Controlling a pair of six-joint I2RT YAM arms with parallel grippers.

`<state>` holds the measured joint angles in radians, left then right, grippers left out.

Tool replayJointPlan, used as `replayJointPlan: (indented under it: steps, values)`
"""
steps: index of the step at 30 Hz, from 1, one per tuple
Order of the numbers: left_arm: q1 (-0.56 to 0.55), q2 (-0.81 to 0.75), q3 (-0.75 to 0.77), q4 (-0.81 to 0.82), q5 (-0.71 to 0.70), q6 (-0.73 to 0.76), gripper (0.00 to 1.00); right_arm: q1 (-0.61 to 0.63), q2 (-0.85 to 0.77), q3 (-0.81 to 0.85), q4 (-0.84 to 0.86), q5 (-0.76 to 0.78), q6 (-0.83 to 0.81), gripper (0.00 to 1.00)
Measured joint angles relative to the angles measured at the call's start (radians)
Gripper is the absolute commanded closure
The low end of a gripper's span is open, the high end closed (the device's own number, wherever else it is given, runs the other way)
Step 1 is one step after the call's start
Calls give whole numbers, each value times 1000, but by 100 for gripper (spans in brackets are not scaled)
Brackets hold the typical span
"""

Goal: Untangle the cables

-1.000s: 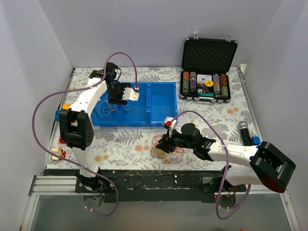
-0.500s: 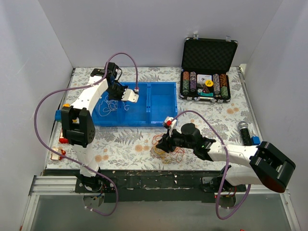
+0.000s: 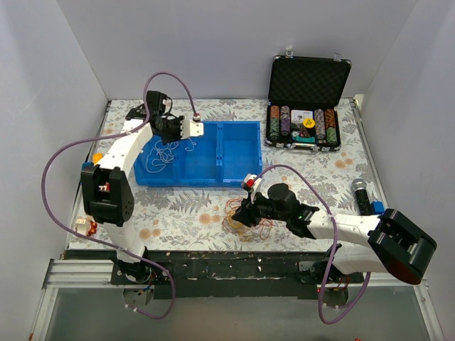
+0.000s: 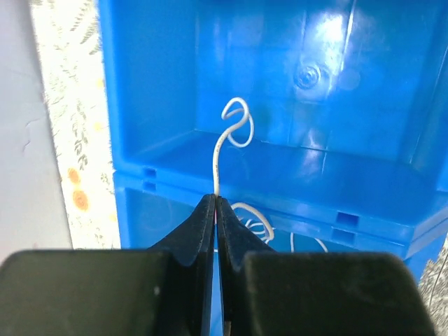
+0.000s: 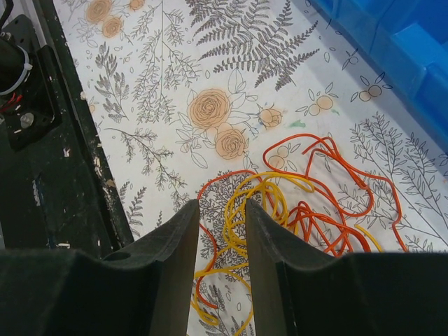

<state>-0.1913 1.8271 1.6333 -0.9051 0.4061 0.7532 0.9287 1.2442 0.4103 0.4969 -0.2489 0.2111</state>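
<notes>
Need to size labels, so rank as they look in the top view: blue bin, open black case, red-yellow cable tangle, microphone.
blue bin and open black case: about alike, not ranked
red-yellow cable tangle, partly under the right claw
microphone

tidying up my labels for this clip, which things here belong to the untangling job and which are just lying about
Job: white cable, pinched in the left gripper over the blue bin; red cables and yellow cable on the table under the open right gripper.
Lying about: poker chip case; dark cylindrical object at the right edge.
</notes>
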Motion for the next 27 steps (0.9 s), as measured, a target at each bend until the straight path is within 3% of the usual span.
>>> replayJointPlan:
  steps: [8,15,22,27]
  values:
    - [109,-245,-203,312,83,-294,100,-5,0,-10,0,0,3,60]
    - [278,-405,-358,571,108,-558,100,-5,-1,-16,2,-5,4,62]
    - [324,-482,-559,598,108,-537,100,-5,-1,-16,10,-12,11,62]
    - [309,-438,-595,573,107,-513,100,-5,-1,-16,22,-12,22,61]
